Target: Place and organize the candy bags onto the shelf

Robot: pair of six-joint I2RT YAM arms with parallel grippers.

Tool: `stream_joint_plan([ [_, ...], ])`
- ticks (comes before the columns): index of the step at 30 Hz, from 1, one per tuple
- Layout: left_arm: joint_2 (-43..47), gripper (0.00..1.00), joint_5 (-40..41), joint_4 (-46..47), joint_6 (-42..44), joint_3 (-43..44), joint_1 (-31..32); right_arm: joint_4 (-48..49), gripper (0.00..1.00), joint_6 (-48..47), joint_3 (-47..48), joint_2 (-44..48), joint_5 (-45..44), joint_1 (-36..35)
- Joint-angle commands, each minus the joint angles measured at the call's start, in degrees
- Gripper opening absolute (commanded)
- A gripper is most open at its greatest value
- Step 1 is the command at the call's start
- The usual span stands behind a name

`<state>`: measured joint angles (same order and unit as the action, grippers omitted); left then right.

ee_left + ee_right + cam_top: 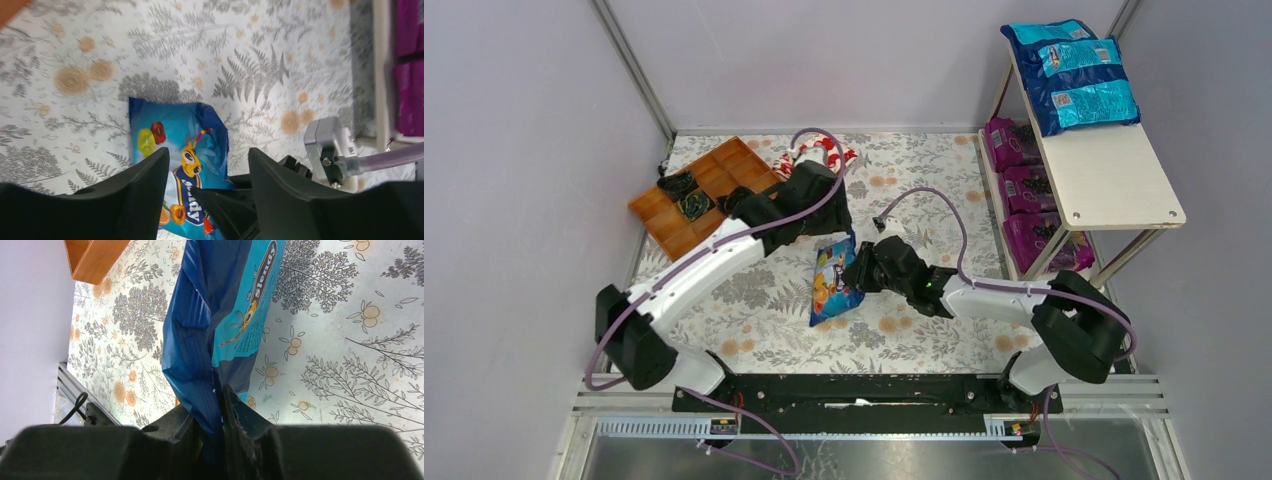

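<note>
Fingers (pixel 244 414) of the right gripper (pixel 861 268) are clamped on one edge of a blue bag (pixel 832 282) at mid-table. At the bag's 12 o'clock the left gripper (pixel 207 152) hovers just over it, fingers apart and empty. The shelf (pixel 1124 180) stands at 2 o'clock, with three blue bags (pixel 1074 80) filling the far end of its top board. Best to lift the bag well clear of the mat (pixel 764 310), swing it toward 2 o'clock, and lay it flat on the bare near end, squared to its neighbours.
</note>
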<state>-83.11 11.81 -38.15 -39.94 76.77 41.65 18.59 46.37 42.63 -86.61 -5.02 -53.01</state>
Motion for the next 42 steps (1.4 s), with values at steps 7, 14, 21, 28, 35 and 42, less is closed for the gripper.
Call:
stream_joint_plan([
  [7,18.5,0.8,19.28,9.55,11.01,-1.46,-0.69,-9.11,0.0,-15.94,3.7,17.32,-7.46,-0.07],
  [14,25.52,0.8,22.88,18.81,13.97,-10.18,-0.72,-17.83,0.0,-33.57,13.22,31.26,-16.41,-0.04],
  [21,23.55,0.77,17.97,21.53,12.3,-15.13,-0.69,-19.03,0.0,-51.35,31.52,35.39,-22.75,-0.03],
  [28,20.34,0.71,15.84,21.87,12.54,-16.24,-0.69,-3.1,0.0,-79.43,46.73,30.52,-43.42,-0.07],
  [35,18.71,0.69,13.45,22.56,11.93,-17.16,-0.78,32.62,0.0,-127.28,50.27,24.26,-50.88,-0.07],
  [42,16.18,0.67,11.08,22.53,11.17,-16.72,-0.88,40.27,0.0,-139.0,48.4,23.29,-49.69,0.21],
])
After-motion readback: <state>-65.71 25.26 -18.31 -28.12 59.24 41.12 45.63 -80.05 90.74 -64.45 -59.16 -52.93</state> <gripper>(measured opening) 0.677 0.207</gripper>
